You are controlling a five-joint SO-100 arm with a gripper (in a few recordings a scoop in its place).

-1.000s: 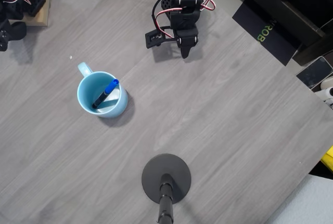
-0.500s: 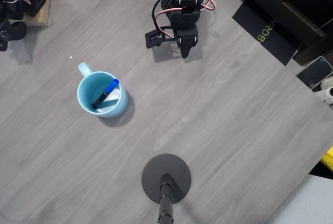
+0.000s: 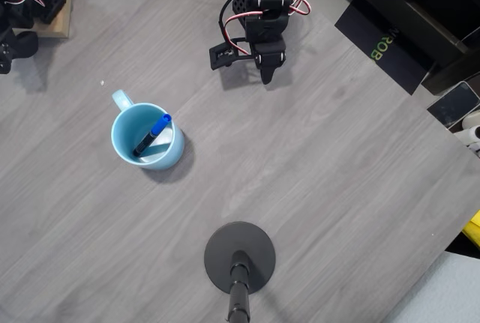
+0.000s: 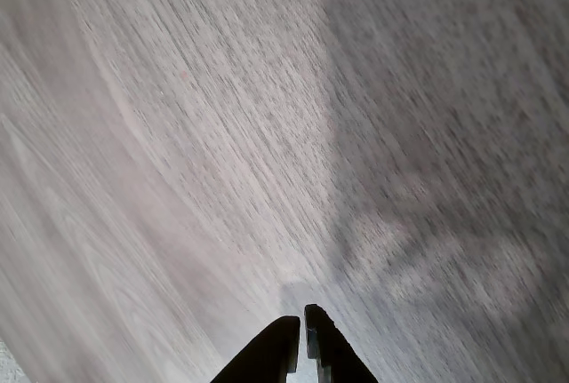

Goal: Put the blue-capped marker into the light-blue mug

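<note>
Two dark fingers of the gripper meet at their tips in the wrist view, with only a thin slit between them and nothing held; under them lies bare grey wood-grain surface crossed by the arm's shadow. In the overhead view the gripper hangs at the far middle of the surface, tips pointing toward the near side, the black arm behind it trailing red and white wires. Well apart from it, to the left and nearer, stands the light-blue mug, upright, its small loop handle pointing to the far left. Inside the mug the blue-capped marker leans at a slant: its blue cap rests up near the rim on the right side, and its dark barrel runs down toward the mug's floor on the near left. Near the near edge, right of the mug, sits a black round stand base with a pole rising from its middle.
</note>
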